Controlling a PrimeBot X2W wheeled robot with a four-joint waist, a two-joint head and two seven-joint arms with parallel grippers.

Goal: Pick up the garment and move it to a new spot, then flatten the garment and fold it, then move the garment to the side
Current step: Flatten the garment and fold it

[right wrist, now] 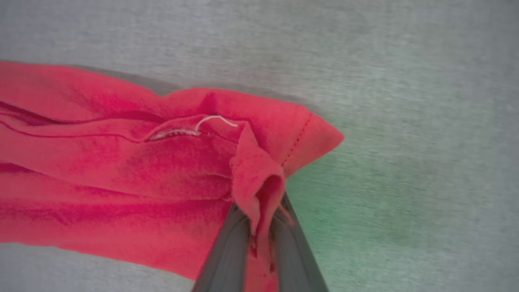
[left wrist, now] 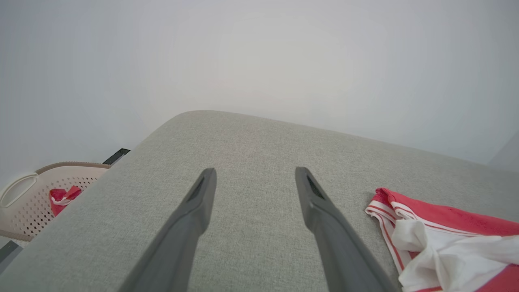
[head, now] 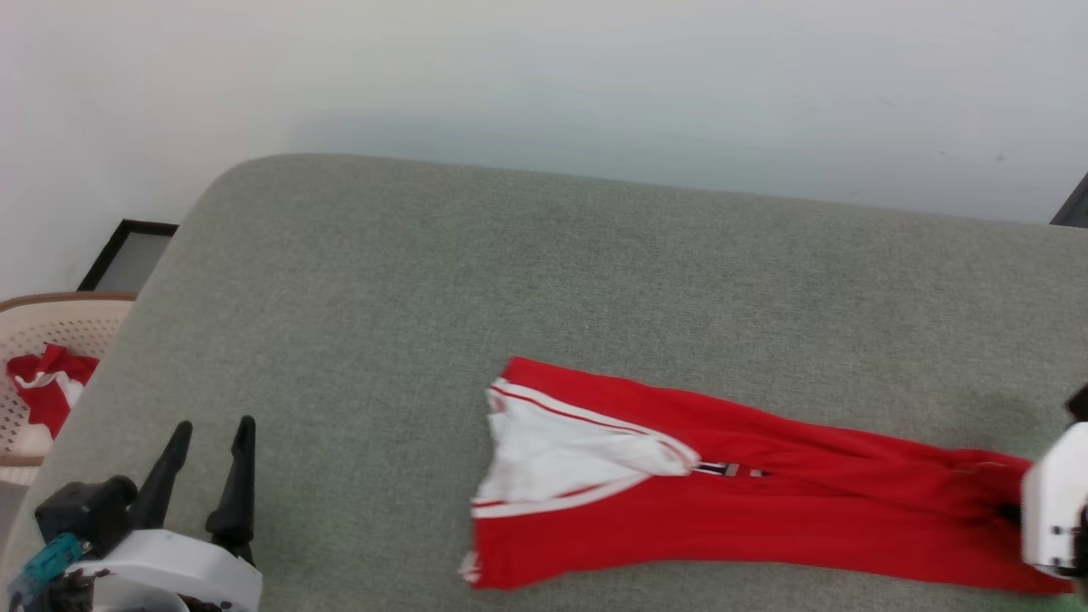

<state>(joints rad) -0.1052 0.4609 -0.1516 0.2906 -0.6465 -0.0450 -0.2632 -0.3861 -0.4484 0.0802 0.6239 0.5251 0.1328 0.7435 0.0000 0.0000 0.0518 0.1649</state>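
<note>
While the garment (head: 731,510) lies stretched in a long strip across the grey cushion (head: 510,280), the right end effector (right wrist: 261,227) is clamped on its bunched hem corner. Soft and limp, it should drag easily; the left end effector (head: 208,455) hovers apart.

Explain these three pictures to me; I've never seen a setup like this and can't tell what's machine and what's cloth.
It is a two-armed robot, with a camera on its head and one on each wrist. The head view looks down on a grey padded surface where a red garment with white trim lies stretched out. The left gripper, two dark fingers, waits open and holds nothing; its wrist view looks along those fingers. The right wrist view shows the right gripper with its jaws shut on one end of the garment. At far left stands a beige basket with another red-and-white cloth inside.
</note>
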